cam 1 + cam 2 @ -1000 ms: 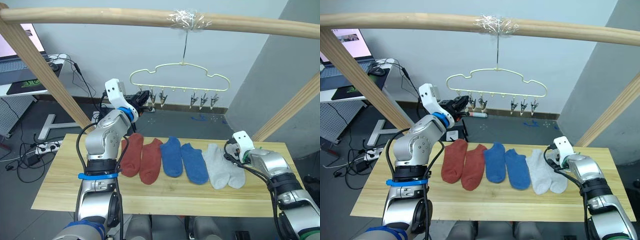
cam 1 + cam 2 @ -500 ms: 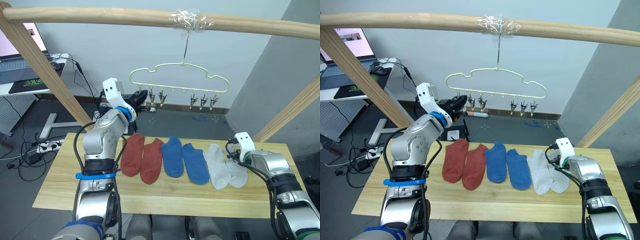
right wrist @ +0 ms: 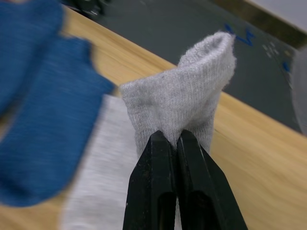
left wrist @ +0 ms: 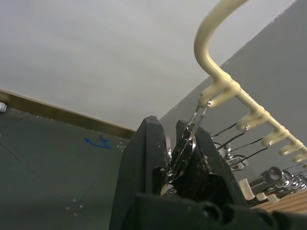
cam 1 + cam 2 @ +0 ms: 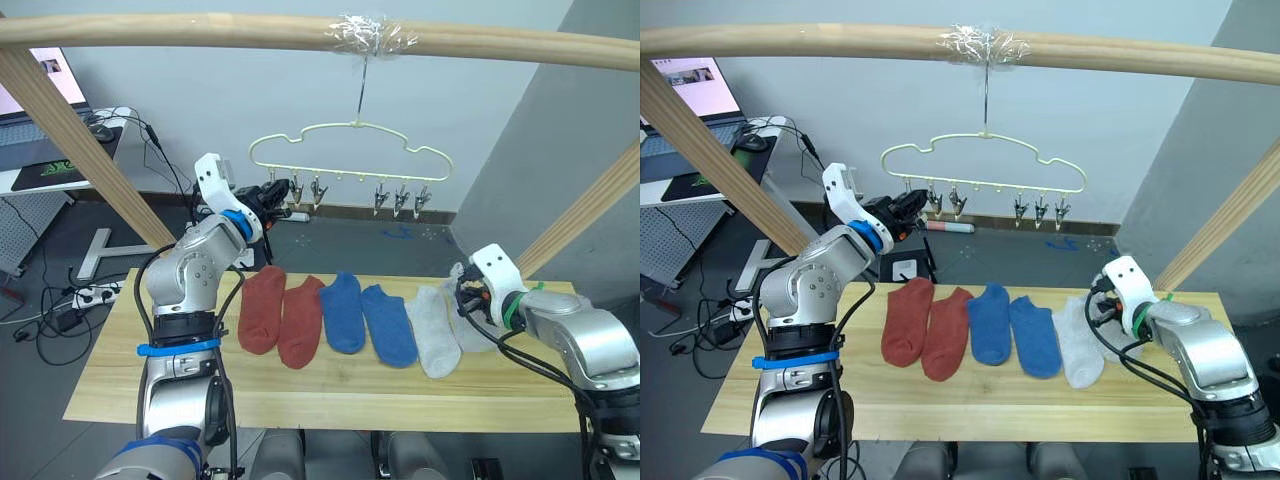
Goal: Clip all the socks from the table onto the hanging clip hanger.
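Right gripper (image 3: 173,143) jaws pinched on outermost grey sock (image 3: 187,103), its cuff bunched just beyond the tips, above table (image 3: 249,158). Left gripper (image 4: 173,143) squeezing end clip (image 4: 184,146) of clip hanger (image 5: 350,135)

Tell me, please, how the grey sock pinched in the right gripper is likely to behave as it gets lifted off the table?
Probably floppy: the grey sock already bunches into a soft fold above the right gripper. Its loose end will likely droop and swing. The knit looks grippy, so slipping seems unlikely.
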Robot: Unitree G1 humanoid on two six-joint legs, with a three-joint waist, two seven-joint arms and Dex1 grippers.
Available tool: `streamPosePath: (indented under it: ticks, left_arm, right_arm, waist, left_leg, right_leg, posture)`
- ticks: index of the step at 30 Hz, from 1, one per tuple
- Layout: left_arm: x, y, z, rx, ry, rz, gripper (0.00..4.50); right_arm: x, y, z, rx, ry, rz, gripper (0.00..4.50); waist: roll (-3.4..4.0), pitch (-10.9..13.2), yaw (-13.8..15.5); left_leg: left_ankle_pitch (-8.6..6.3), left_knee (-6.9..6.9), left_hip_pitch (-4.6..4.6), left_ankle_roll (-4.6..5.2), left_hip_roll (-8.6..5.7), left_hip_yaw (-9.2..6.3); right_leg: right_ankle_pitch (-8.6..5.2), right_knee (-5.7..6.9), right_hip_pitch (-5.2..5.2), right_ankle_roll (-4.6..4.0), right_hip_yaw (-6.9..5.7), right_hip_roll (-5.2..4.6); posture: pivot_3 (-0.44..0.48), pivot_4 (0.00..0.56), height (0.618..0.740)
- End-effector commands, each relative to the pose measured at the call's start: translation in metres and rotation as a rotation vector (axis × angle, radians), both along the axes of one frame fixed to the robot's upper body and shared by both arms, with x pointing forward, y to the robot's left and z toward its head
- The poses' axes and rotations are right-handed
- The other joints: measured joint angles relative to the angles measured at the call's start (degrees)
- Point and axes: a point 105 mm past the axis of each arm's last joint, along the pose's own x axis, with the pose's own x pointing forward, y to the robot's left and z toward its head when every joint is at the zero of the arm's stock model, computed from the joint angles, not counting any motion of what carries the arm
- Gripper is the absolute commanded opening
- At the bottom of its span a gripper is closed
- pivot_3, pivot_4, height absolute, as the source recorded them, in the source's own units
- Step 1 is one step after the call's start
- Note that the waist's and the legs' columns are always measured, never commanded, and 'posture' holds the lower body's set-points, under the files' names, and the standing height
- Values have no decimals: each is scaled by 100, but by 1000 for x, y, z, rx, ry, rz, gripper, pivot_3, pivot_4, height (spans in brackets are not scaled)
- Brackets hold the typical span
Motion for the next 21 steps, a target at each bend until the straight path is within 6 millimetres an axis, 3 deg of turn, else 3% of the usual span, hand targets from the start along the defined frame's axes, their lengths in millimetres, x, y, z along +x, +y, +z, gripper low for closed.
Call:
streamPosePath:
  ticks: [1,10,13,21]
  left_arm:
    - [2,8,9,-72,11,13,312]
    - [2,14,10,-191,109,0,312]
    - [1,13,9,-241,149,-15,312]
    - [-4,13,6,-304,236,-36,312]
  right_arm:
    - [-2,23,27,40,-75,58,18]
    - [10,105,56,151,-128,229,18]
    - [10,134,54,172,-109,301,18]
    - [23,183,53,173,-118,418,18]
  waist:
    - [0,1,-11]
    - [1,3,-47]
    - [1,3,-55]
    - [2,4,-112]
  left_leg:
    - [0,0,1,0,0,1]
    - [0,-2,-5,0,1,-3]
    - [0,-4,-10,0,1,-2]
    - [1,-4,-8,0,2,-2]
  right_leg:
    - [0,0,0,0,1,0]
    - [0,6,-13,0,-1,1]
    - [0,5,-20,-1,0,1]
    - [1,13,-23,-1,1,0]
  posture:
    - [54,209,740]
    - [58,209,740]
    - [58,209,740]
    - [70,217,740]
